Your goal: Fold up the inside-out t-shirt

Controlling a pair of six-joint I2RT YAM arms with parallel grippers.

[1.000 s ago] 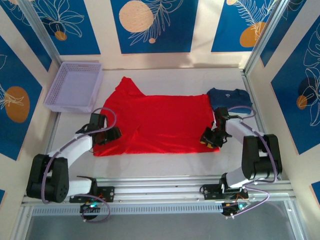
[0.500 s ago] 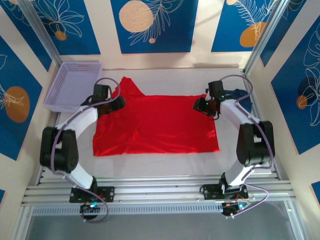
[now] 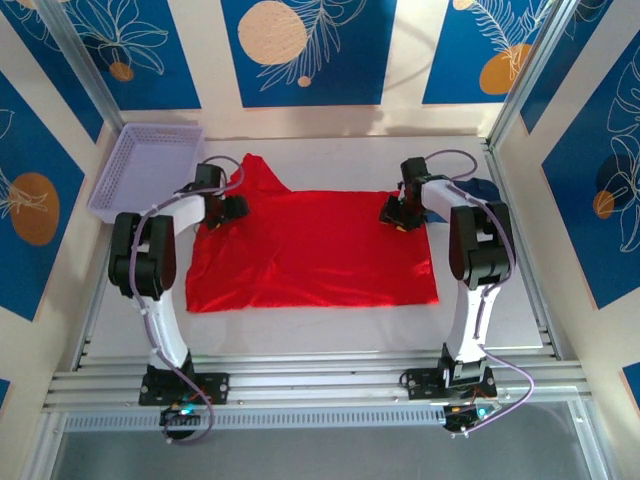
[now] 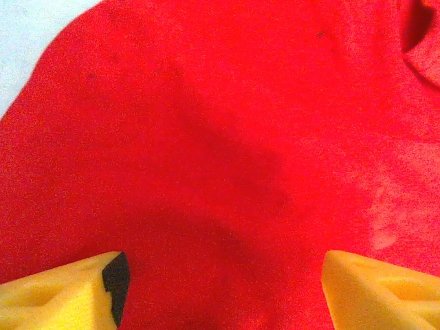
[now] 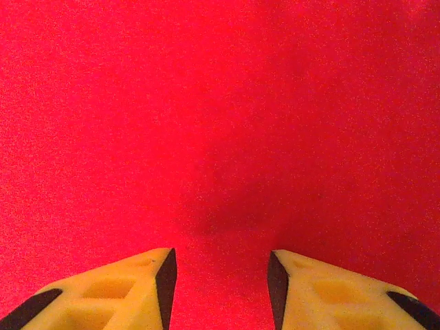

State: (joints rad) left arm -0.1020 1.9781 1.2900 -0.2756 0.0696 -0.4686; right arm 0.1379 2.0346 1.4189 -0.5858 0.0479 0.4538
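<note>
The red t-shirt lies spread flat in the middle of the white counter, and everything else is placed from it. Its near edge runs almost straight from left to right, its right edge is straight, and its left side is more ragged, rising to a sleeve that peaks at the far-left corner. A soft crease crosses the cloth near the left side. The left tool sits over the shirt's far-left part, just below that sleeve. In the left wrist view its yellow pads stand wide apart with nothing between them, hovering over red cloth, and the shirt's curved edge and a patch of bare counter show at the upper left. The right tool sits just inside the shirt's far-right corner. In the right wrist view its pads are parted by a narrower gap, with smooth cloth below and nothing clamped. A lilac basket stands off the shirt's far-left side, apart from it, with the left arm reaching across the gap between them. A navy garment lies just beyond the far-right corner, partly behind the right arm. The widest bare counter is the area off the shirt's right edge. A slimmer strip runs along its far edge below the back wall, and another lies along its near edge.
</note>
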